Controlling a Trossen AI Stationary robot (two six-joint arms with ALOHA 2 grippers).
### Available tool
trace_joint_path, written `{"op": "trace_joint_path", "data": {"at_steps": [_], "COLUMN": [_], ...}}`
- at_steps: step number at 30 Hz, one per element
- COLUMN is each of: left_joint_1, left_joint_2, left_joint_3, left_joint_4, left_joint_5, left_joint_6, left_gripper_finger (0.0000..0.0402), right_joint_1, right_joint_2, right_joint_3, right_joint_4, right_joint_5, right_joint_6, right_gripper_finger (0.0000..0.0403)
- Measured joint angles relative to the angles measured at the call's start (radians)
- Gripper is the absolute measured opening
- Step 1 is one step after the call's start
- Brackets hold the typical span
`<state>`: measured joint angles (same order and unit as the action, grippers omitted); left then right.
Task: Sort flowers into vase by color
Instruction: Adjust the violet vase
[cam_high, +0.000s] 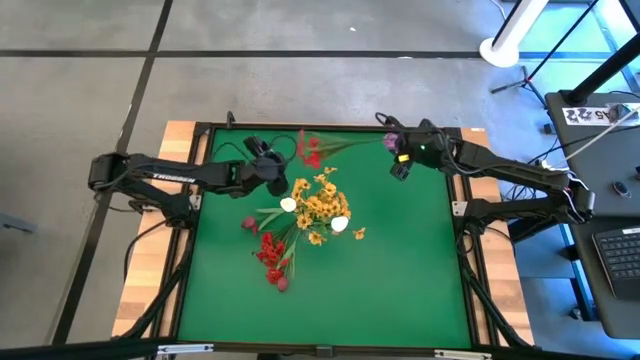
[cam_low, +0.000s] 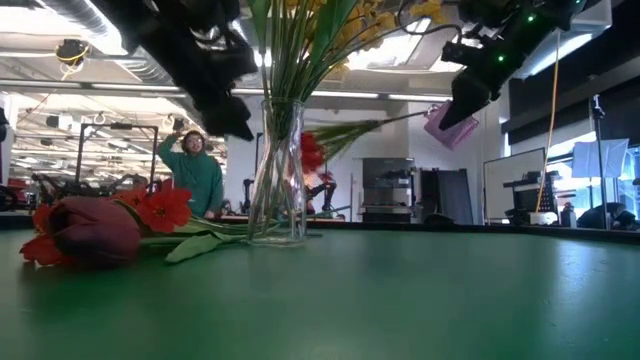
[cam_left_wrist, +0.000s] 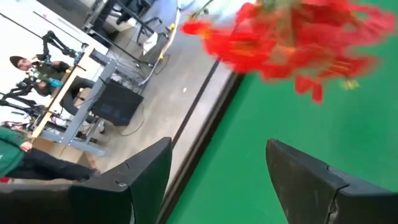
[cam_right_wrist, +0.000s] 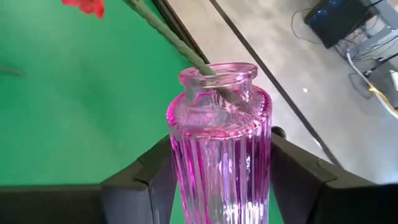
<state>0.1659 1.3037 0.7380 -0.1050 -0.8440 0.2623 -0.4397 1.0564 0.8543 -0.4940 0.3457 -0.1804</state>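
My right gripper (cam_right_wrist: 217, 155) is shut on a pink ribbed glass vase (cam_high: 391, 140) held in the air near the table's far edge. A red flower (cam_high: 312, 150) sticks by its green stem (cam_right_wrist: 186, 50) into the vase's mouth. My left gripper (cam_left_wrist: 217, 155) is open just short of the red blossom (cam_left_wrist: 292, 37), touching nothing. A clear glass vase (cam_low: 278, 170) stands mid-table with yellow flowers (cam_high: 322, 207) and white buds (cam_high: 340, 224) in it. More red flowers (cam_high: 270, 252) and dark maroon buds (cam_low: 90, 232) lie flat on the mat. My right gripper pinches the pink vase's ribbed body (cam_right_wrist: 217, 174), below the neck, between its two fingers (cam_right_wrist: 158, 168), one on each side. The vase (cam_low: 445, 125) is lifted clear of the table and tilted, its mouth turned toward the table's left, with the stem reaching out of it.
The green mat (cam_high: 400, 270) has free room on its right and near parts. A raised dark frame (cam_high: 465, 240) runs round the mat. A person (cam_low: 195, 170) stands in the room beyond the far edge.
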Motion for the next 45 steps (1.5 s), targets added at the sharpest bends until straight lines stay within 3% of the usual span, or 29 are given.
{"op": "trace_joint_path", "data": {"at_steps": [8, 14, 24, 33, 37, 45], "left_joint_1": [0.004, 0.005, 0.005, 0.005, 0.005, 0.005], "left_joint_2": [-0.157, -0.219, -0.228, -0.228, -0.228, -0.228], "left_joint_3": [0.000, 0.000, 0.000, 0.000, 0.000, 0.000], "left_joint_4": [-0.002, -0.021, 0.002, 0.059, 0.074, 0.116], "left_joint_5": [0.083, 0.112, 0.133, 0.156, 0.156, 0.171], "left_joint_6": [-0.023, -0.044, -0.051, -0.051, -0.051, -0.051], "left_gripper_finger": [0.0256, 0.0256, 0.0256, 0.0256, 0.0256, 0.0256], "right_joint_1": [0.000, 0.000, 0.000, 0.000, 0.000, 0.001], "right_joint_2": [-0.008, -0.062, -0.139, -0.140, -0.140, -0.138], "right_joint_3": [-0.006, -0.133, -0.414, -0.635, -0.700, -0.731], "right_joint_4": [0.108, 0.311, 0.694, 1.176, 1.336, 1.484], "right_joint_5": [-0.078, -0.134, -0.187, -0.295, -0.340, -0.436], "right_joint_6": [0.026, 0.047, 0.185, 0.289, 0.330, 0.360], "right_gripper_finger": [0.0204, 0.0204, 0.0204, 0.0204, 0.0204, 0.0204]}}
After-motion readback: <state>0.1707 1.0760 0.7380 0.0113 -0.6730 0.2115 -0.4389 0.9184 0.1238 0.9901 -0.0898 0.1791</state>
